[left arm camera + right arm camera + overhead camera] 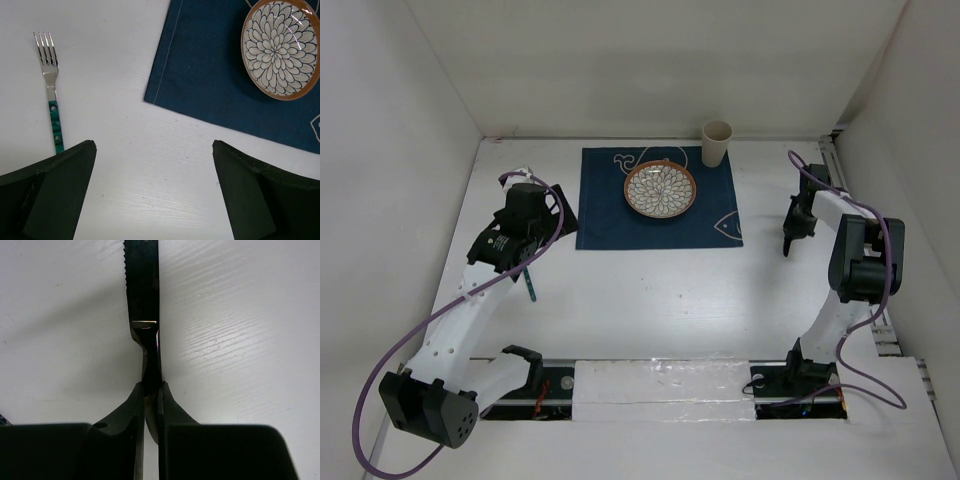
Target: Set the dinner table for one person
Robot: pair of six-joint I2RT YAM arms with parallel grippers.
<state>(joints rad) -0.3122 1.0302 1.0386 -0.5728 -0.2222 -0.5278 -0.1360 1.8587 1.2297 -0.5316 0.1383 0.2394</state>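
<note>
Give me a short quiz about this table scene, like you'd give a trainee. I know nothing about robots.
1. True or false: the plate lies on the blue mat.
2. What does the right gripper pinch? A spoon, B knife, C napkin.
3. Fill in: the fork lies on the bare table, to the ___ of the blue mat, near the open left gripper.
Key: 1 true; 2 B; 3 left.
</note>
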